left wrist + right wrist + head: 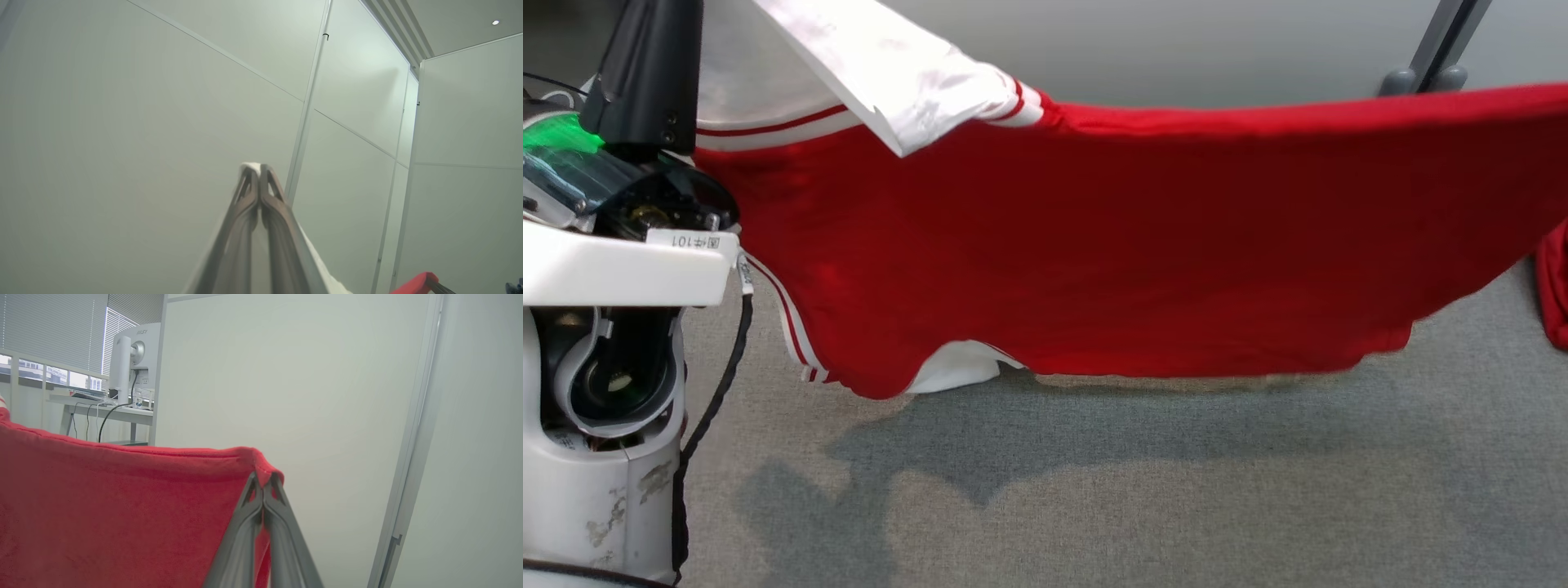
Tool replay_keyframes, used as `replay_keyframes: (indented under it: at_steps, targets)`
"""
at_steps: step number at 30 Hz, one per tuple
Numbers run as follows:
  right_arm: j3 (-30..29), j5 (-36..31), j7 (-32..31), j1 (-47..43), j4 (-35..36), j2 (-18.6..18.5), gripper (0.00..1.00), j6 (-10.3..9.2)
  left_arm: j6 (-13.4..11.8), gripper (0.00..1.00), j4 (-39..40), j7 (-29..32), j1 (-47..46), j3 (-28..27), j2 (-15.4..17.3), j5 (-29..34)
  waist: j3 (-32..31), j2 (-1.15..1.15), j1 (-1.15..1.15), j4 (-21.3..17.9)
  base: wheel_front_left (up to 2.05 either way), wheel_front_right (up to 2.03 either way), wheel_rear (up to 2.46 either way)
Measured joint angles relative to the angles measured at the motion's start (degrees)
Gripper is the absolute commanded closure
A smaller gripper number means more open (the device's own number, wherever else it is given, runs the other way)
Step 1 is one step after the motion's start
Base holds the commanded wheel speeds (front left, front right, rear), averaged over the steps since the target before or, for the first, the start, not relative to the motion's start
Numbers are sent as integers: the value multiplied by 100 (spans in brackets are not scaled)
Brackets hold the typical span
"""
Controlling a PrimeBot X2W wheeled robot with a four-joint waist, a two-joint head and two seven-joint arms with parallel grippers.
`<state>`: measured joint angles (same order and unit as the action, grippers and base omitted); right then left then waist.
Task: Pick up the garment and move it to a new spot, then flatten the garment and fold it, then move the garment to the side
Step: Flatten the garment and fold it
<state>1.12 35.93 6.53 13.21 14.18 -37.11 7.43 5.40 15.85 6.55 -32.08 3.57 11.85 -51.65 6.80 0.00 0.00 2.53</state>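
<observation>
Head view: you've got the red-and-white garment hanging spread in the air above the carpet floor. Left wrist: your left claw is pinched tight on its white edge. Right wrist: right claw clamped on a red corner.

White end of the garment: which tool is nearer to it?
Left. The left tool is shut on the white end of the garment itself; the right tool pinches the red edge at the opposite end.
</observation>
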Motion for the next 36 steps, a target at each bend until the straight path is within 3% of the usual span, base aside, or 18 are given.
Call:
replay_keyframes:
  at_steps: [7, 14, 17, 21, 24, 27, 29, 32, 34, 36]
  targets:
    - [-229, 552, 53, 339, 309, -455, 100, -1, -1, 100, 279, 229, -343, 59, 71, -60, -195, 0, 0, -58, 0, 0, 0]
    - [-1354, 699, -457, 407, 940, -673, 100, -2, -477, 100, 1076, 719, -683, -133, 214, -350, -291, 0, 0, -135, 0, 0, 0]
    - [-1152, 750, -881, 547, 783, -633, 100, -1, -673, 100, 939, 998, -953, -133, 220, -534, -298, 0, 0, -182, 0, 0, 0]
    - [-65, 849, -1424, 1154, -222, -400, 100, -2, -744, 100, -84, 1259, -1202, 194, 180, -583, -256, 0, 0, -227, 0, 0, 0]
    - [1042, 766, -1658, 2123, -1386, 52, 100, -2, -487, 100, -1423, 1093, -1498, 531, 160, -288, -232, 0, 0, -283, 0, 0, 0]
    - [2029, 377, -1744, 3262, -2995, 656, 100, -2, -136, 100, -3063, 420, -1981, 817, 62, 307, -309, 0, 0, -311, 0, 0, 0]
    - [2276, -174, -1096, 3954, -3996, 1047, 100, 3, -34, 100, -4095, -324, -2413, 844, -79, 606, -403, 0, 0, -319, 0, 0, 0]
    - [1866, -1121, 546, 4997, -5119, 1284, 100, 7, 155, 100, -4852, -1533, -3194, 917, -255, 703, -526, 0, 0, -279, 0, 0, 0]
    - [1874, -1695, 748, 5525, -5505, 1172, 100, -1, 167, 100, -4800, -1826, -3678, 1313, -350, 499, -558, 0, 0, -206, 0, 0, 0]
    - [2006, -1868, 817, 5707, -5762, 1156, 100, -2, 187, 100, -4510, -1878, -3826, 1929, -302, 148, -540, 0, 0, -136, 0, 0, 0]
